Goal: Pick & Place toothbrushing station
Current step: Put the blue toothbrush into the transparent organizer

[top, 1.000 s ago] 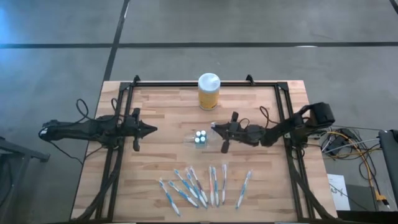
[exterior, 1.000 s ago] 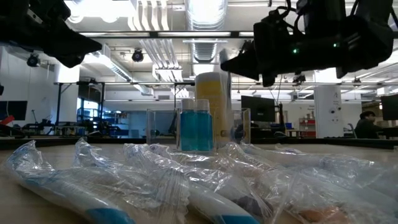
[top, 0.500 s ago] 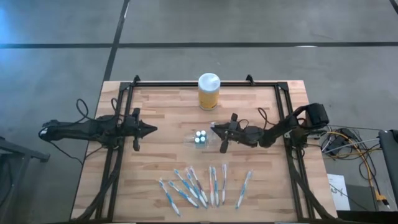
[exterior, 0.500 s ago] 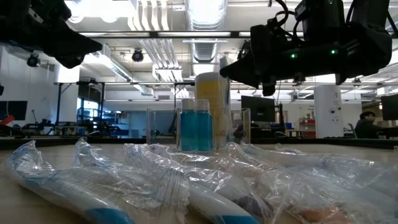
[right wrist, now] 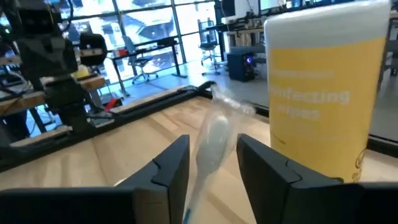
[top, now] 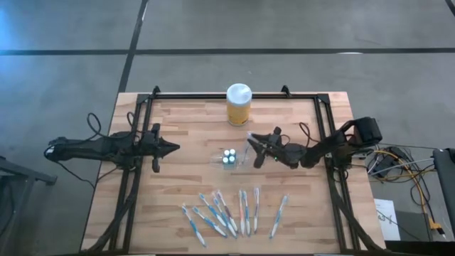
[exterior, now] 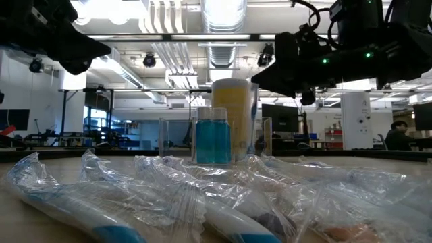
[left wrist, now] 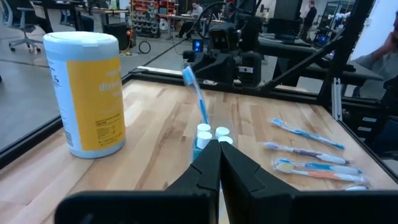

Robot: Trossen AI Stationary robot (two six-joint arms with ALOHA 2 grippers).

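The clear holder [top: 226, 158] stands at mid-table with four white-capped tubes [left wrist: 205, 132] in it. One wrapped blue-and-white toothbrush [left wrist: 194, 93] stands slanted, its lower end in the holder beside the tubes, its head leaning toward my right gripper [top: 254, 146]. That gripper is open just right of the holder. In the right wrist view its fingers stand on either side of the brush's head [right wrist: 211, 140] with a gap on both sides. My left gripper [top: 175, 148] waits shut to the left of the holder. Several more wrapped toothbrushes [top: 234, 212] lie near the table's front edge.
A yellow jar with a white lid [top: 239, 104] stands near the far edge, behind the holder. Black frame rails [top: 213, 96] run along the table's far, left and right sides. Crinkled plastic wrappers [exterior: 169, 196] fill the low view's foreground.
My right gripper has opened and let go of the toothbrush, and has drawn back a little toward the table's right edge. The toothbrush stays slanted with its lower end in the holder.
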